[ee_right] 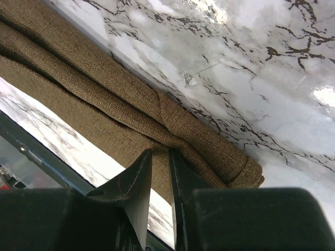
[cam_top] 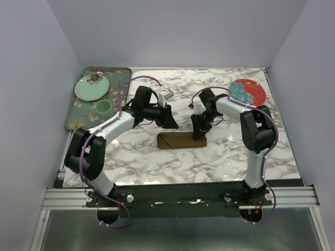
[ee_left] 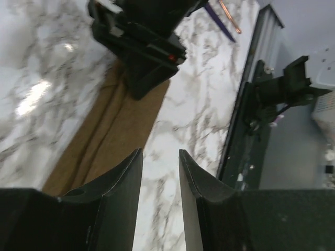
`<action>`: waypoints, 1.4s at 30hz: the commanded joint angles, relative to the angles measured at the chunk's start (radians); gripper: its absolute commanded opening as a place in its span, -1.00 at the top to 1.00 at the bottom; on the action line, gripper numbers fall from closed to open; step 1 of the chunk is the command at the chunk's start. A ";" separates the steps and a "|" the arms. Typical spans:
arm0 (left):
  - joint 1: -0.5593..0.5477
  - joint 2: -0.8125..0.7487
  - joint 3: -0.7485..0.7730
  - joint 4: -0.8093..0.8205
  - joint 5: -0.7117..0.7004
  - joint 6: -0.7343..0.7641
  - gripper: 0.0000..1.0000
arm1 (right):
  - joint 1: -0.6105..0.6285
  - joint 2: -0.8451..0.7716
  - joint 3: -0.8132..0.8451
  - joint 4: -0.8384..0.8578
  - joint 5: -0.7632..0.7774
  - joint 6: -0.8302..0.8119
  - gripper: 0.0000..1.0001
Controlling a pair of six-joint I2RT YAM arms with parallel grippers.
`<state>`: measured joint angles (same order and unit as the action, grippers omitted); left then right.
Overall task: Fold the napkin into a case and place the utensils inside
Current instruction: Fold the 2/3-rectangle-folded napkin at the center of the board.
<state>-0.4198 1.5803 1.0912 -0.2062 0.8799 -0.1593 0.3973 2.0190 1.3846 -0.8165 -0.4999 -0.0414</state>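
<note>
The brown napkin (cam_top: 180,140) lies folded into a narrow long strip in the middle of the marble table, its layered folds showing close up (ee_right: 104,99). My right gripper (cam_top: 199,133) is down on the strip's right end, its jaws (ee_right: 158,150) nearly together, pinching a ridge of cloth where the creases meet. My left gripper (cam_top: 171,121) hovers just behind the strip's middle. It is open (ee_left: 159,151), with only bare marble between the fingers. In the left wrist view the napkin (ee_left: 112,136) runs away to the left. Beyond it lie the utensils, a blue handle (ee_left: 220,23) and a thin copper stick (ee_left: 230,15).
A dark green floral tray (cam_top: 73,112) at the back left holds a mint plate (cam_top: 91,87) and a small green cup (cam_top: 103,106). A red plate (cam_top: 247,92) sits at the back right. The metal rail (cam_top: 178,196) runs along the near edge.
</note>
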 commanded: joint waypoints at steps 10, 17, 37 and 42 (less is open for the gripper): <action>-0.018 0.465 -0.175 0.547 0.093 -0.560 0.28 | -0.003 0.104 -0.009 0.019 0.070 0.002 0.44; 0.018 0.557 -0.100 0.401 0.128 -0.454 0.45 | -0.009 -0.002 -0.041 0.011 -0.110 -0.026 0.36; 0.021 0.558 -0.093 0.291 0.120 -0.372 0.51 | -0.021 -0.019 -0.248 0.310 -0.479 0.213 0.14; 0.030 0.564 -0.079 0.220 0.108 -0.313 0.51 | -0.093 0.066 -0.286 0.326 -0.375 0.236 0.20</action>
<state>-0.4057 2.0930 1.0275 0.1703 1.0863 -0.5865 0.3607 2.0281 1.1343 -0.5381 -0.9939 0.1677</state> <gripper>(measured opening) 0.244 0.403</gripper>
